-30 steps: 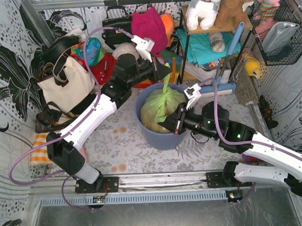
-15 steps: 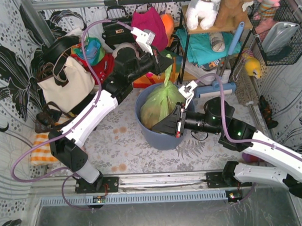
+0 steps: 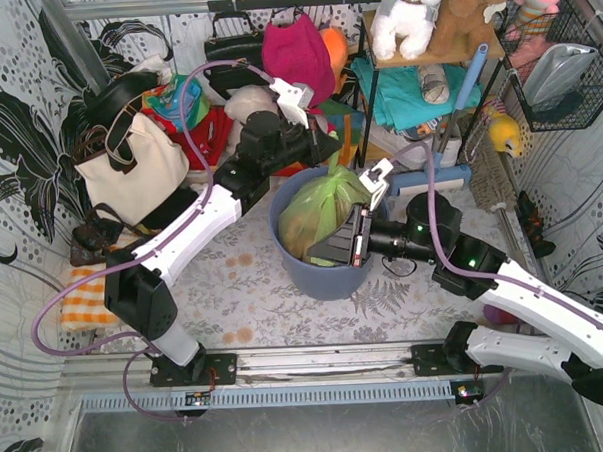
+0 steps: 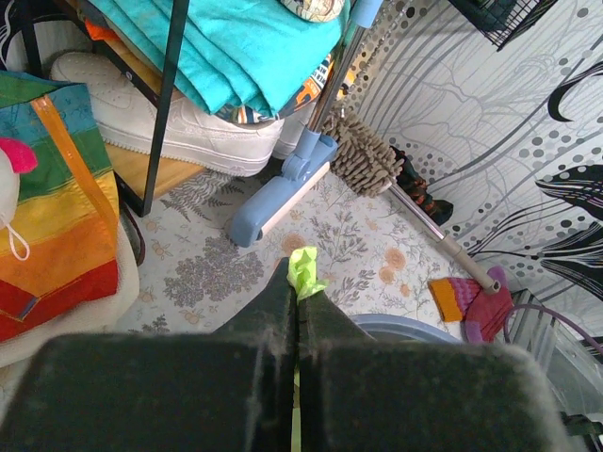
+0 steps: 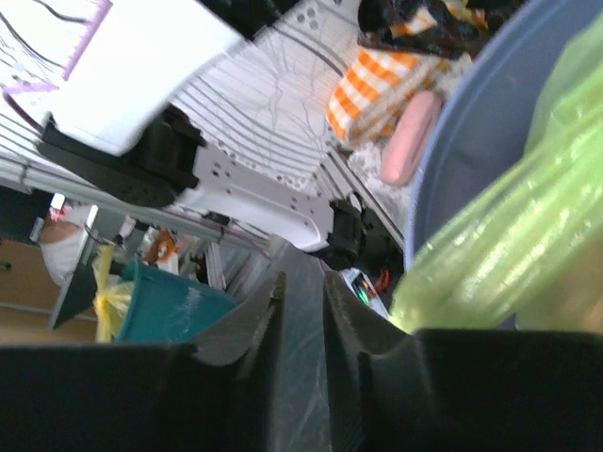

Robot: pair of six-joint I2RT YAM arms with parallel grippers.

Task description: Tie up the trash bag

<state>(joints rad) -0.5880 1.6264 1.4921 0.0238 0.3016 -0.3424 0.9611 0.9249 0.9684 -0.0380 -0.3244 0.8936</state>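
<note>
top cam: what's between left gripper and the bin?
The trash bag's twisted green neck, running from the left gripper down to the bulge inside the bin. Top external view shows it.

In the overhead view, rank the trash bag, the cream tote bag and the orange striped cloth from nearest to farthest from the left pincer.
1. trash bag: its neck is pinched in the left pincer.
2. cream tote bag: off to the left.
3. orange striped cloth: far left edge.

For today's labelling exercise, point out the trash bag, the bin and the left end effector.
trash bag (image 3: 319,210), top external view, bulging green side.
bin (image 3: 329,282), top external view, near outer wall.
left end effector (image 4: 298,298), left wrist view, between its fingertips.
</note>
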